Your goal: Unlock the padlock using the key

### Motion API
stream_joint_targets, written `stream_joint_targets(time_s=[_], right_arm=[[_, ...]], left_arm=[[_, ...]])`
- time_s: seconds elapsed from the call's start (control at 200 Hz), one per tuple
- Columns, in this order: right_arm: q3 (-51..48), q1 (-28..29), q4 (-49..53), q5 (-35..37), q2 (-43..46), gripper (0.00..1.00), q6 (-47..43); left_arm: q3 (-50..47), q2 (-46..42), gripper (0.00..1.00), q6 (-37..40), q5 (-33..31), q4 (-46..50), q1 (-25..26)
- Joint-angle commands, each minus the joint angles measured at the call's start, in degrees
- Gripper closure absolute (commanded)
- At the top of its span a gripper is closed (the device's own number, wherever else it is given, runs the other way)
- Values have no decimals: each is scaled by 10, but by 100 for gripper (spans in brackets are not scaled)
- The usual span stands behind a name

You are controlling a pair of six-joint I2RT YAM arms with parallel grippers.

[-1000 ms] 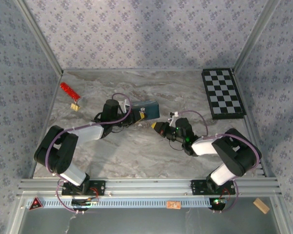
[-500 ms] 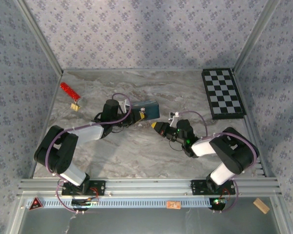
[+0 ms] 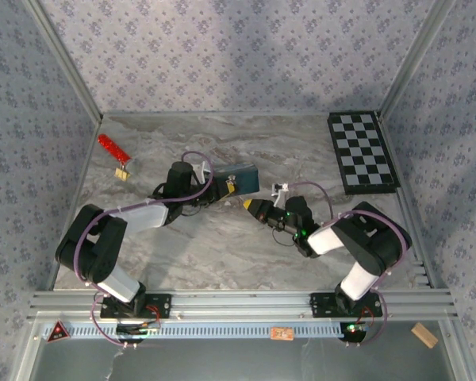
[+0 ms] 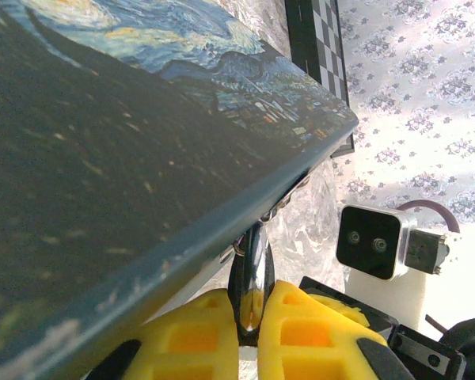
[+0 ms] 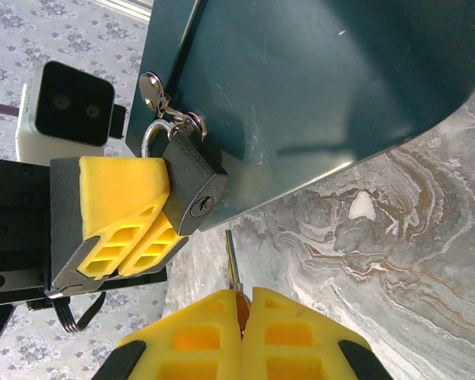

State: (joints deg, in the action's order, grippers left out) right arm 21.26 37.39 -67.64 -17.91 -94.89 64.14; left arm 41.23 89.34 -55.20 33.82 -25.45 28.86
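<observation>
The box (image 4: 142, 119) is dark blue with swirly yellow paint, the padlock (image 5: 191, 178) is dark with a silver loop, the key (image 5: 232, 255) is silver, the left gripper (image 4: 249, 307) and right gripper (image 5: 241, 305) have yellow fingers, the table (image 3: 246, 254) is swirly grey, and the far right board (image 3: 362, 151) has black and white squares.

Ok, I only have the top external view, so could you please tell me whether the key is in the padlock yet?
Observer: Not yet; in the right wrist view the key, pinched in the right fingers, ends just short of the padlock.
Operator: Thanks, where is the keyhole?
Observer: The keyhole faces that camera, slightly left of the key's tip.
Operator: Is the padlock steadied?
Observer: Yes, the left fingers clamp its dark body, beside the blue box.
</observation>
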Motion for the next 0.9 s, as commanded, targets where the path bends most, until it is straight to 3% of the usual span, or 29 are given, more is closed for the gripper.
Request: stream_joint_targets(time_s=[0.0,0.895], right_arm=[[12,2,-33,-10,-17,100,10],[43,5,-53,-20,-49,100,21]], left_arm=[[14,-8,100,-3,11,-24,1],[7,-7,100,2,9,-15,7]])
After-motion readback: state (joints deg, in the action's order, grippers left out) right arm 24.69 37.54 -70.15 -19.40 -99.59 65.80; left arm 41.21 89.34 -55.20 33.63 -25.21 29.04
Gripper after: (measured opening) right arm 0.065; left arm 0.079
